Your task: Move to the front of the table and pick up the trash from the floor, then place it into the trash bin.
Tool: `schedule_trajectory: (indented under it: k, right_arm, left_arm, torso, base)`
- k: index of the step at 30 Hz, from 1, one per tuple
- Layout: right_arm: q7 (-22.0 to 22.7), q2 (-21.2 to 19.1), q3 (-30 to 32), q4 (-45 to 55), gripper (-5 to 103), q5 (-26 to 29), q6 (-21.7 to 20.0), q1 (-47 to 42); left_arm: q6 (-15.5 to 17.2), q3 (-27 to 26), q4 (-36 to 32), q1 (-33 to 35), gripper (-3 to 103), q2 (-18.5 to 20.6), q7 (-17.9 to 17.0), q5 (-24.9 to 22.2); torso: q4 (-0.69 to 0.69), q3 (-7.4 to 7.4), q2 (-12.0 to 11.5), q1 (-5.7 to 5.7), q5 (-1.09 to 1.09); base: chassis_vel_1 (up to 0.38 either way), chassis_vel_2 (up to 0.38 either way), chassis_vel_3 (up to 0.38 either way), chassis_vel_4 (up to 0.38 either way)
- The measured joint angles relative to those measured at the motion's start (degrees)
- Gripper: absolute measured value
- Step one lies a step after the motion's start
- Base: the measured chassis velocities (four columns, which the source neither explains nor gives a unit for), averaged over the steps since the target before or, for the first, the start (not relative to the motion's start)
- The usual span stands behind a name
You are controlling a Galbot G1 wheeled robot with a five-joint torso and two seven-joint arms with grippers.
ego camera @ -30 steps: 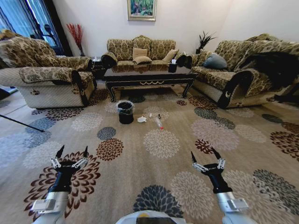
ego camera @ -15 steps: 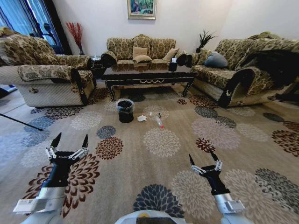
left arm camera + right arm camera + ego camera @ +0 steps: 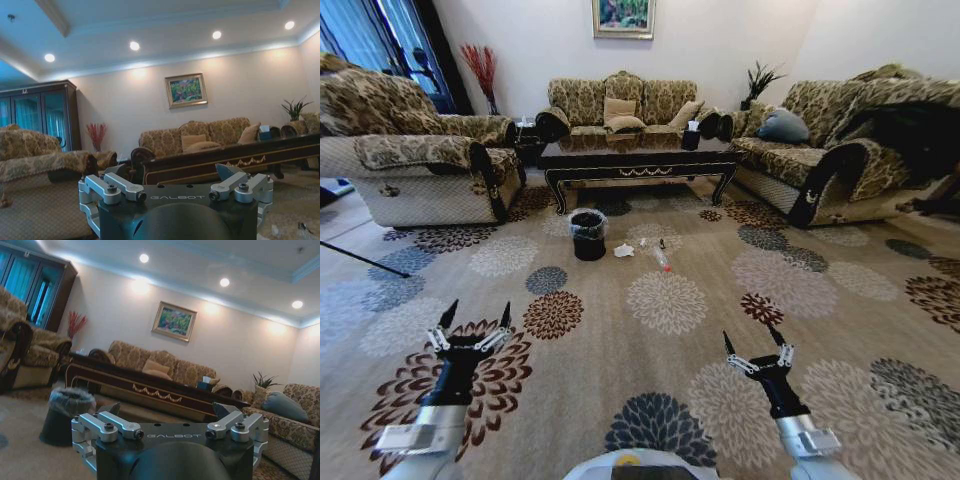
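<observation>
A: From the head view, a sitting room: flowered carpet (image 3: 670, 300), coffee table (image 3: 640, 160) ahead. Where's the litter?

B: Well ahead of both arms, before the table: paper wad (image 3: 624, 252), plastic bottle (image 3: 662, 261) lying roughly pointing away, black bin (image 3: 587, 236) just left of them. Bare carpet between.

A: Grippers?

B: Left gripper (image 3: 474, 322) and right gripper (image 3: 754, 347) low, spread wide, empty; about equally far.

A: Wrist views?

B: Left shows the table (image 3: 235, 162); right shows the bin (image 3: 67, 412) nearby.
</observation>
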Motion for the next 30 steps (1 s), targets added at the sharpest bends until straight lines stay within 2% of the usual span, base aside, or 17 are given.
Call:
schedule_trajectory:
  k: [3, 7, 8, 13, 19, 30]
  right_arm:
    - [0.0, 0.18, -0.03, 0.02, 100, 0.84, 0.75, 0.05]
    - [-2.26, 0.47, 0.23, -1.02, 100, 2.5, 6.29, 0.69]
    - [-2.26, 0.47, 0.23, -1.02, 100, 2.5, 6.29, 0.69]
    - [-3.88, 0.96, 0.68, -1.65, 100, 2.72, 9.95, 0.92]
    - [-4.36, 2.02, 0.67, -1.95, 100, 1.81, 11.07, 0.15]
    - [-4.55, 3.25, -0.17, -2.35, 100, 0.44, 12.03, -1.08]
  left_arm:
    - [-0.12, 0.45, 0.86, -0.09, 100, -0.13, -0.05, 0.34]
    - [-1.76, 1.08, 2.67, -0.29, 100, -0.46, 0.01, 1.03]
    - [-1.76, 1.08, 2.67, -0.29, 100, -0.46, 0.01, 1.03]
    - [-5.78, 0.98, 6.09, -0.93, 100, -0.96, 0.52, 1.76]
    - [-8.55, -0.32, 8.99, -1.33, 100, -1.42, 0.64, 1.92]
    - [-13.88, -3.68, 9.71, 0.46, 100, -2.07, 1.88, 0.95]
  torso:
    - [0.0, -0.49, -0.53, 0.0, 0.0]
    - [0.0, -1.42, -1.52, -0.01, 0.01]
    - [0.0, -1.42, -1.52, -0.01, 0.01]
    - [0.0, -1.72, -1.81, -0.02, 0.0]
    - [-0.01, -1.66, -1.75, -0.02, 0.0]
    - [0.0, -1.47, -1.49, -0.03, 0.0]
  base:
    - [0.0, 0.0, 0.0, 0.0]
    - [0.0, 0.0, 0.0, 0.0]
    - [0.0, 0.0, 0.0, 0.0]
    - [0.0, 0.0, 0.0, 0.0]
    - [0.0, 0.0, 0.0, 0.0]
    - [-0.003, 0.006, 0.006, -0.004]
